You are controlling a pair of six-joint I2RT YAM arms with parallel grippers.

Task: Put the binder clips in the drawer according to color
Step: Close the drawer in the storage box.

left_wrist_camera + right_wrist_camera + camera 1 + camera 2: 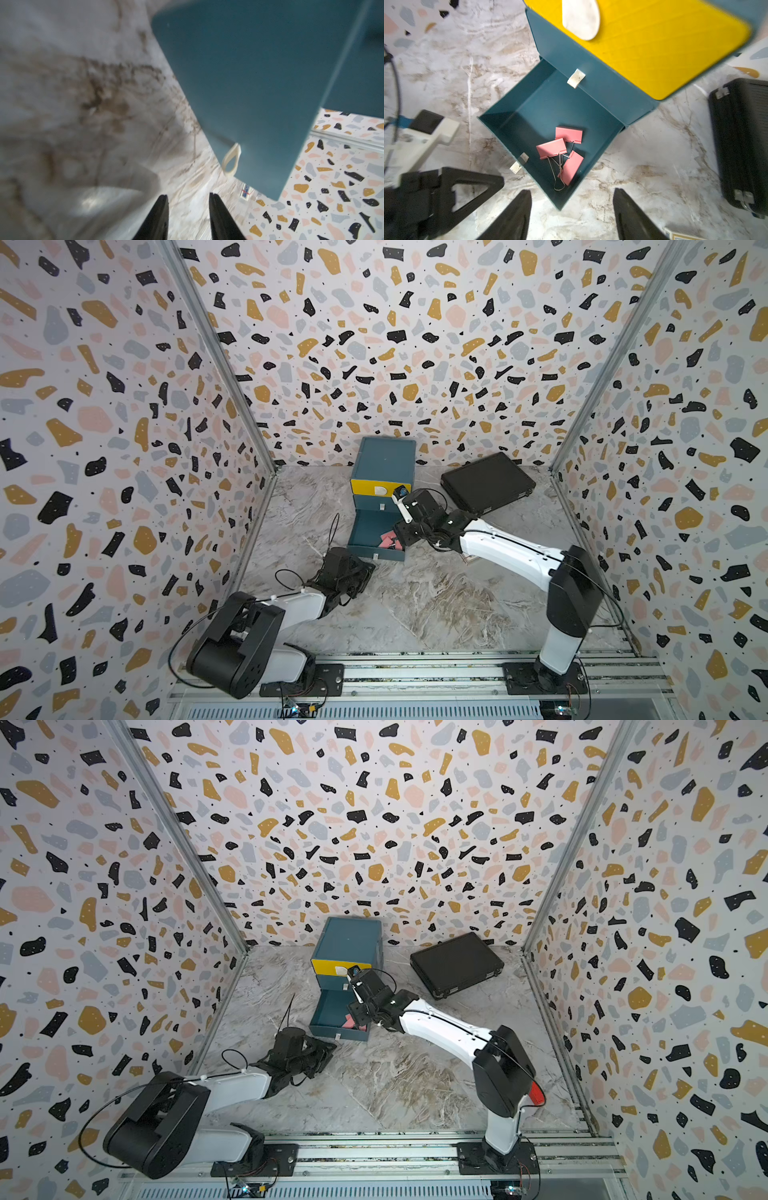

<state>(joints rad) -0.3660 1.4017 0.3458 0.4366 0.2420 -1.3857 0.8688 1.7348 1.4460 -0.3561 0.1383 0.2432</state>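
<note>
So the small teal-blue chest of three stacked drawers [382, 460] sits at the back of the marble-look tabletop [436, 605], with a yellow front on the top drawer [654, 52] and teal fronts on the two below. The bottom drawer [542, 104] is pulled well out toward the arms. Three pink binder clips with thin silver wire handles [551, 148] lie in a loose pile inside it, overlapping each other, on the side nearest the right arm.

The right gripper [572, 190] hangs over that side of the open drawer, claw spread wide and nothing in it. The left gripper [188, 194] is down low on the table by the drawer's front, near its left corner. Its claw is at a narrow gap with only bare tabletop between the black fingers [158, 218]. The drawer's white loop pull tab [230, 160] is just ahead of them, not touched.

Other stuff: a flat black case [488, 483] lies right of the chest, apart from it. A small printed card box [679, 235] pokes into the right wrist view, and a red block [538, 1092] peeks out behind the right arm's elbow in a top view.
</note>
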